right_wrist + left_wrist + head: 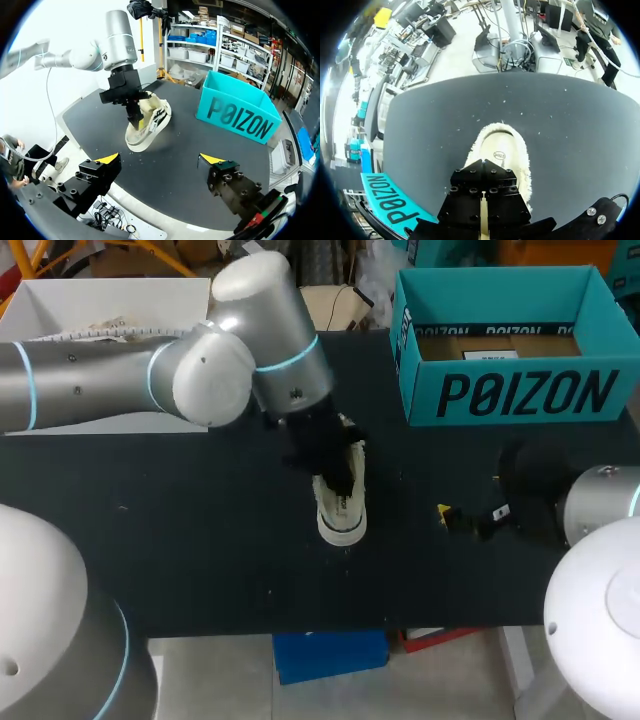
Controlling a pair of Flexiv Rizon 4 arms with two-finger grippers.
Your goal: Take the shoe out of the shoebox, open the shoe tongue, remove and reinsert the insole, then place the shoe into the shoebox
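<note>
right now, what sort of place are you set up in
Probably a robot lab workbench: a matte black tabletop, my silver left arm and right arm over it, plus a teal cardboard shoebox and a cream fabric shoe.

The bench (200,540) is matt black. The shoe (342,518) on it is cream with a fleecy off-white lining, dark stripes along its side and a pale sole. At the far right, the shoebox (520,395) is teal with black lettering and brown card inside. The left pincer (138,119) is black. The right pincer (160,159) is black with bright yellow tips. The left arm (100,380) and right arm (600,502) are silver-grey, ringed in pale blue.
</note>
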